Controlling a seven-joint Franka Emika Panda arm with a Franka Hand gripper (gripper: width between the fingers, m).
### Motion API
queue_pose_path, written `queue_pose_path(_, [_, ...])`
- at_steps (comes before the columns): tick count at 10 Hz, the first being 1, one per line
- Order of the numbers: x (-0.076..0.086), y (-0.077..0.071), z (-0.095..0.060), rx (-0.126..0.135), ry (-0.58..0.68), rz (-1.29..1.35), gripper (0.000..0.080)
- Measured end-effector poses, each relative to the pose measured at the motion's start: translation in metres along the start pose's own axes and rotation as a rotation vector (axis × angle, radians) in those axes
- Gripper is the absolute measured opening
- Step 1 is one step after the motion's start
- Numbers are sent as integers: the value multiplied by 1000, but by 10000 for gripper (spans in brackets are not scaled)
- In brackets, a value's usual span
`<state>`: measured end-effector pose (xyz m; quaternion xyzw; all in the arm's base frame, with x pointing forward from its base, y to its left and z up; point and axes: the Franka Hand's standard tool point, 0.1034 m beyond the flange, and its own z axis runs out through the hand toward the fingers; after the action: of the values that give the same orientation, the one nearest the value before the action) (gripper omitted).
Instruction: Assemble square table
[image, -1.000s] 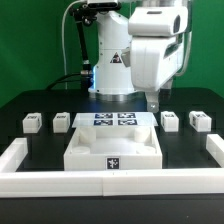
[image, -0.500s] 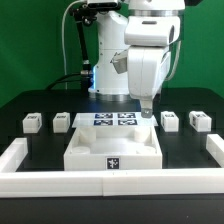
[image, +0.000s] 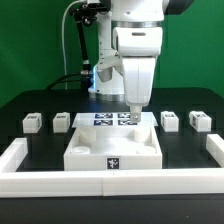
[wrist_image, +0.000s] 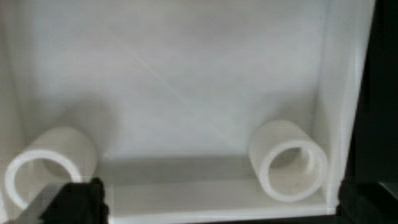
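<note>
Black tabletop (image: 40, 105), square table (image: 115, 148) just beneath end effector (image: 134, 114)

White arm (image: 137, 45) (black cable (image: 73, 40), blue light (image: 96, 75))

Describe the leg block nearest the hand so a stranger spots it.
Start at the large white square tabletop, mid-table. Two small blocks stand toward the exterior view's right. Pick the inner leg block, next to the marker board, not the outer leg block.

- White square table slab (wrist_image: 178, 90) fills most of frame.
- Round socket (wrist_image: 48, 165) and second socket (wrist_image: 290, 160) on slab.
- Gripper (wrist_image: 222, 205) spread wide, dark fingertips (wrist_image: 75, 203).
- Black table (wrist_image: 377, 90) beside slab.
</note>
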<state>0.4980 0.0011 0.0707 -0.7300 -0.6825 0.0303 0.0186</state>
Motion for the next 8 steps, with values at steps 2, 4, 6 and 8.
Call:
queue_pose_path(2, [1, 0, 0, 0, 0, -1, 650])
queue_pose_path(4, [-7, -5, 3, 10, 0, 5, 650])
queue_pose_path(6, [-17, -26, 19, 21, 6, 6, 650])
queue_pose_path(8, [-19, -42, 32, 37, 10, 11, 650])
